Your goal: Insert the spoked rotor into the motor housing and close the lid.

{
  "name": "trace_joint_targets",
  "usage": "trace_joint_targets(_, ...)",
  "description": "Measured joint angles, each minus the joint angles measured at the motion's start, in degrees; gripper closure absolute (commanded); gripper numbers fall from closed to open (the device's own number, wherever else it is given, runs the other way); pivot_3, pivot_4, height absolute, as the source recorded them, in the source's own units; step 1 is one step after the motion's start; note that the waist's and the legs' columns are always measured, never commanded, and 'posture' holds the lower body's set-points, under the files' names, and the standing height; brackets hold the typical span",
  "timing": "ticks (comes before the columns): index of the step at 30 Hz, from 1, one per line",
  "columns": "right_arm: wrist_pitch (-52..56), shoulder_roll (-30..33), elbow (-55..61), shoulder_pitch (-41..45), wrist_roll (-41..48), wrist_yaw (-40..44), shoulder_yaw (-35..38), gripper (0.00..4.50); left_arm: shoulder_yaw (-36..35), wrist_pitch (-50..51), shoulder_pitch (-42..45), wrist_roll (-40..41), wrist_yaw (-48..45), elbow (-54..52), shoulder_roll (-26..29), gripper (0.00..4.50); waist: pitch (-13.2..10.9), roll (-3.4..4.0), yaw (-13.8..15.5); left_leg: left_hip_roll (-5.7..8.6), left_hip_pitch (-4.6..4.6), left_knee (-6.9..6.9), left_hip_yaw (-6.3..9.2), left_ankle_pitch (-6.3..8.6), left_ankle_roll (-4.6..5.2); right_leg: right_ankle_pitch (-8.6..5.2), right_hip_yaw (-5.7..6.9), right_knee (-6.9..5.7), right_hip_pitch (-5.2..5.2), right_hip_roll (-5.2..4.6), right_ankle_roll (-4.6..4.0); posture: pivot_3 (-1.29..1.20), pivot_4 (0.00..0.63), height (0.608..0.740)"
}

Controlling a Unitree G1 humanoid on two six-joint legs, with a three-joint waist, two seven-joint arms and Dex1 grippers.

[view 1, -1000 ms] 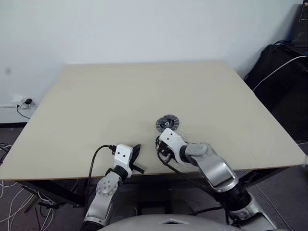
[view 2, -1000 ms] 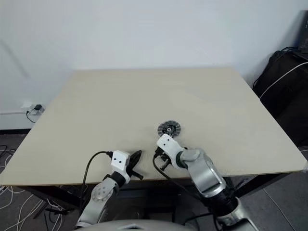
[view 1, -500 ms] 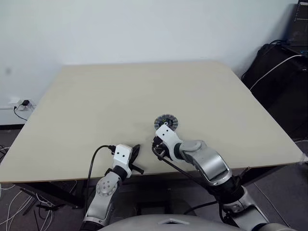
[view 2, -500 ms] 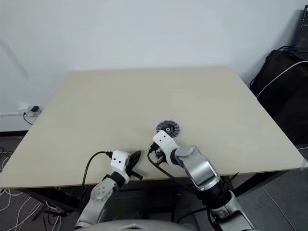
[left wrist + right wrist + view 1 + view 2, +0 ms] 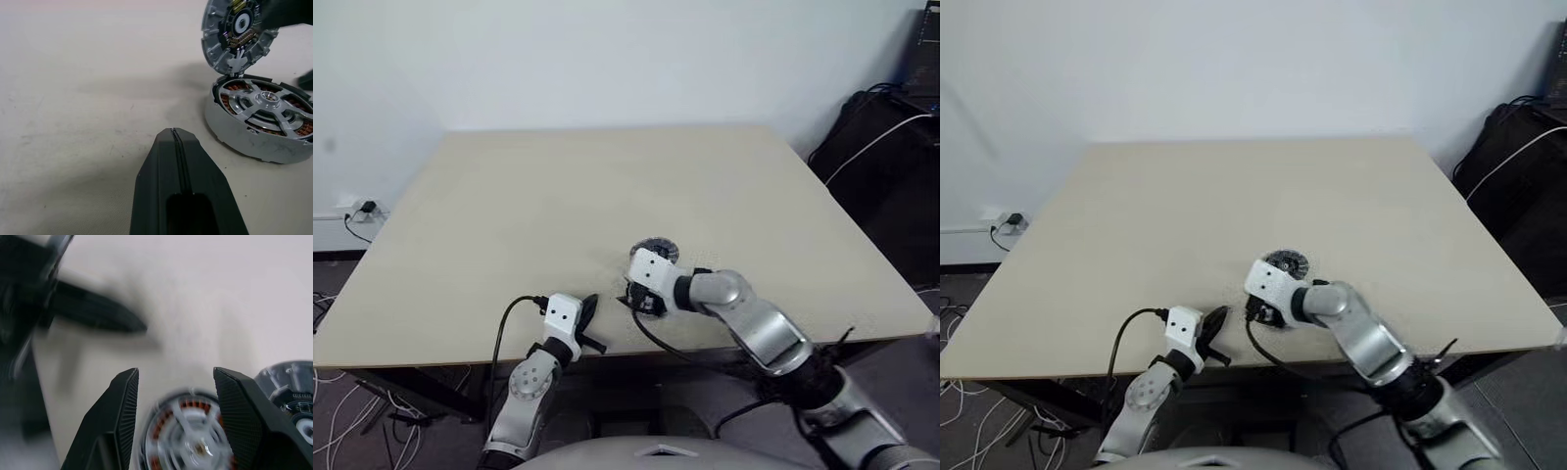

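My left wrist view shows motor housing (image 5: 261,117) with spoked rotor (image 5: 266,101) seated inside, lid (image 5: 238,32) tilted beside; my right pincer (image 5: 173,382) spread, empty; left pincer (image 5: 174,134) closed

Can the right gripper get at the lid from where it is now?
Probably yes. The right gripper is open just above the motor housing, with the spoked rotor already seated inside. The lid stands tilted on edge against the housing's far side, with nothing between them.
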State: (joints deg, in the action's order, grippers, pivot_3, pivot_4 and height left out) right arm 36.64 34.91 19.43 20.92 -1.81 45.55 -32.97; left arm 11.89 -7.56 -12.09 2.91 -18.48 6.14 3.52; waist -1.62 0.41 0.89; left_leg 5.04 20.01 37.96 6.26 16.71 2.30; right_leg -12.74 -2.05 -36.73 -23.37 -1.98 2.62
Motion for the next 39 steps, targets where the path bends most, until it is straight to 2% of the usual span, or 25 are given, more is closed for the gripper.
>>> trace_joint_targets(4,-4.84,5.83,-1.92,3.18,-4.77,5.43,-3.29,1.91,0.03,-0.01,-0.07,-0.01,-0.01,0.00,-0.09,4.50,-0.05,-0.08,0.14,-0.03,0.00,0.01,0.00,0.00,0.00,0.00,0.00,-0.01,0.02,-0.01,0.00,0.00,0.000,0.740)
trace_joint_targets(10,-10.06,9.62,-5.48,4.82,-11.51,11.35,-7.56,1.91,-0.01,-0.02,-0.19,-0.02,0.08,0.00,-0.13,4.50,-0.08,-0.15,0.90,-0.02,0.02,0.01,0.00,0.01,0.02,0.00,0.00,0.04,0.02,-0.03,-0.01,0.00,0.000,0.740)
trace_joint_targets(18,-14.11,9.80,-8.33,4.81,-15.71,16.95,-8.45,1.91,-0.04,-0.03,-0.42,-0.01,0.57,0.00,-0.55,4.50,-0.08,-0.15,1.37,-0.02,0.02,0.04,0.00,0.01,0.01,0.00,0.00,0.02,0.02,-0.04,-0.01,0.00,0.000,0.740)
trace_joint_targets(39,-15.62,7.19,-11.33,3.98,-18.38,17.99,-7.27,1.91,-0.04,-0.03,-0.45,-0.01,0.55,0.00,-0.46,4.50,-0.06,-0.17,1.57,-0.01,0.00,0.08,0.00,0.01,0.01,0.01,-0.01,-0.02,0.05,-0.04,-0.02,0.00,0.000,0.740)
